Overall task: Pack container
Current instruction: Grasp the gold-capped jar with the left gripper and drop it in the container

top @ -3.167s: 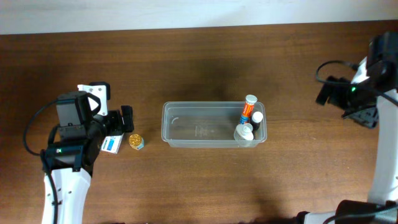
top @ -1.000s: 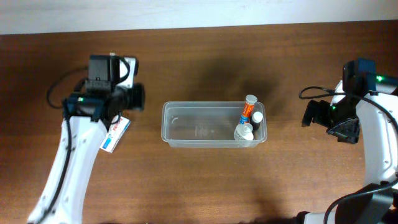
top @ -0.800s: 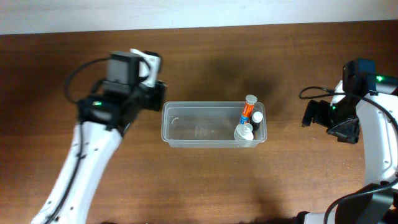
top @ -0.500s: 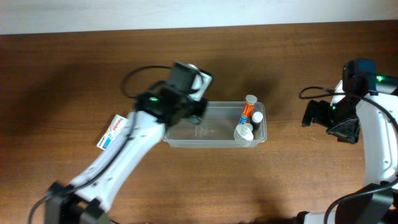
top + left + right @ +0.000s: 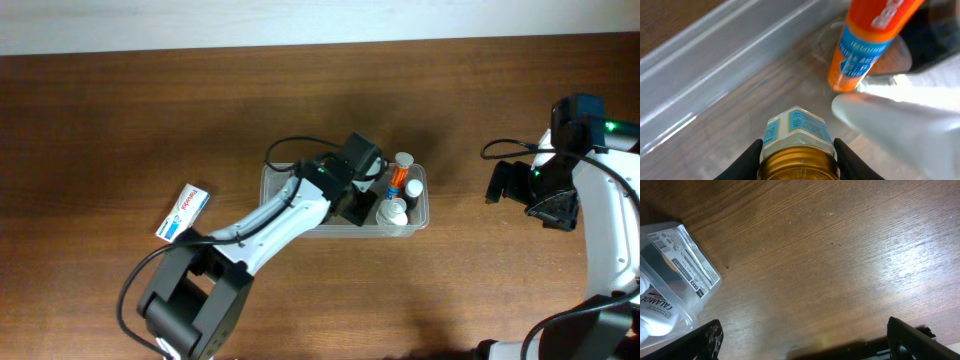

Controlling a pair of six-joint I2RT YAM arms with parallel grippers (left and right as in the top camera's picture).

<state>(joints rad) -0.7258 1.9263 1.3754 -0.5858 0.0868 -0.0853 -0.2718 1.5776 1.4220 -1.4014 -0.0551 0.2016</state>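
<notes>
The clear container (image 5: 272,178) sits mid-table; its corner also shows in the right wrist view (image 5: 685,255). My left gripper (image 5: 362,205) hangs inside it, shut on a small jar with a gold lid and blue-white label (image 5: 797,135), gripper (image 5: 797,162) black fingers (image 5: 747,161) on both sides. Just ahead of the jar stand an orange-and-blue tube (image 5: 865,45) (image 5: 398,178), a white bottle (image 5: 900,115) (image 5: 392,213) and a dark bottle with a white cap (image 5: 413,190). My right gripper (image 5: 510,183) (image 5: 805,340) stands open over bare wood, right of the container.
A blue-and-white box (image 5: 183,212) lies flat on the brown table, left of the container. A pale strip marks the table's back edge along the top of the overhead view.
My left arm has swung right from the table's left side to inside the container, carrying the jar. The box stays behind on the table. The right arm has come down a little.
</notes>
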